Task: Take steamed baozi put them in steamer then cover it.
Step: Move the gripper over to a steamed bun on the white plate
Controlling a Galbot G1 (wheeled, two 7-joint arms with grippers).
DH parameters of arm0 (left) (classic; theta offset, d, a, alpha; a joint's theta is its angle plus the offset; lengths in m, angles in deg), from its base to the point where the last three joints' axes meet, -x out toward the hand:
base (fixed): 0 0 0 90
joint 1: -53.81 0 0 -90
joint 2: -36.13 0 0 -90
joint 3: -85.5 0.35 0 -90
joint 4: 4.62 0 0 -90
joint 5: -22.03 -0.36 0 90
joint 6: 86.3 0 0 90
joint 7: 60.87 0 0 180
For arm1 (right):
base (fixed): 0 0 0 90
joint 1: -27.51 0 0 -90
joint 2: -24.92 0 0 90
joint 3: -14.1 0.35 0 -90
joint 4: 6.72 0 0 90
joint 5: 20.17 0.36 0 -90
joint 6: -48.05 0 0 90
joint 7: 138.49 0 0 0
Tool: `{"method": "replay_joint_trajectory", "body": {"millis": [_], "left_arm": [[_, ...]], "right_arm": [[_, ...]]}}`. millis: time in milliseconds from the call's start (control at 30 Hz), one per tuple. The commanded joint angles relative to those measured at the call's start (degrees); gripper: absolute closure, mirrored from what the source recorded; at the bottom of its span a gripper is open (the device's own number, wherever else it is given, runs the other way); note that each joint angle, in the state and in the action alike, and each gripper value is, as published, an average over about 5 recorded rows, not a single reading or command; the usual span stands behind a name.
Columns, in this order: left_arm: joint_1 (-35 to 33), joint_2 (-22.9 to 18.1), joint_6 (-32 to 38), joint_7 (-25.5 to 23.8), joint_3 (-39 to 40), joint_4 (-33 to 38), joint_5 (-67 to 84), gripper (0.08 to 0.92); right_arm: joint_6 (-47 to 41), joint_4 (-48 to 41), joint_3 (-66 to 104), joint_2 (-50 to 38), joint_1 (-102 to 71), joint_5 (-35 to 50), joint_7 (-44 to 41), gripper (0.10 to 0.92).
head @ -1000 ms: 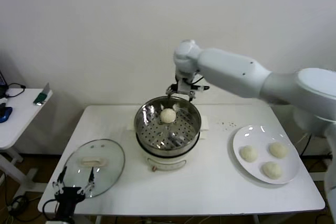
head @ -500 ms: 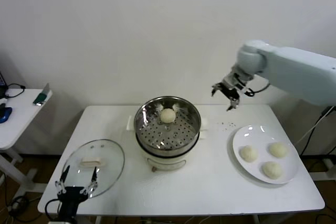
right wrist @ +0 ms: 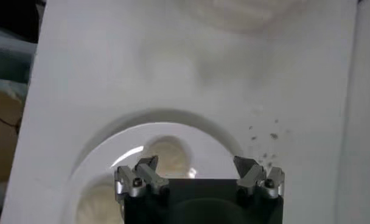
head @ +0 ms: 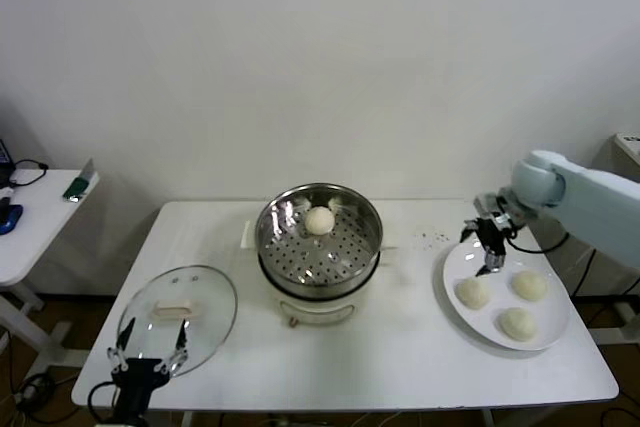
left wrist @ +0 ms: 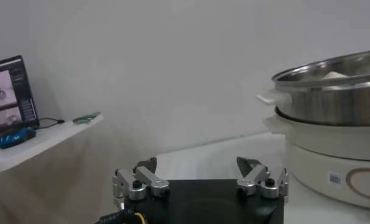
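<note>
the right gripper (head: pixel 489 243), wide open and empty, hangs over the flat white plate (head: pixel 548 332) of three small round cream-white buns (head: pixel 473 293). if it comes down off-centre, it could squash one or push it onto the white worktop (head: pixel 400 347).

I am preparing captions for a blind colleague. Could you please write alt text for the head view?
The right gripper, jaws open and empty, hovers over a white plate holding three baozi on a white table. One baozi sits in the open steamer; the glass cover lies by the idle left gripper.
</note>
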Motion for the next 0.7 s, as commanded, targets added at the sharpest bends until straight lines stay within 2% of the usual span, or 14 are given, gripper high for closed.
{"method": "replay_joint_trajectory", "body": {"millis": [33,700], "left_arm": [[0.17,-0.11,0.06,0.05,-0.26,-0.4,0.37,0.177],[0.58,-0.17,0.38,0.28,-0.55,-2.49,-0.17,0.177]], "right_arm": [[-1.99,-6.29,7.15,-0.73,-10.42,-2.99,-1.07,0.203],[-0.75,-13.73,8.33,8.63,-11.22,-3.21,-0.2,0.203]]}}
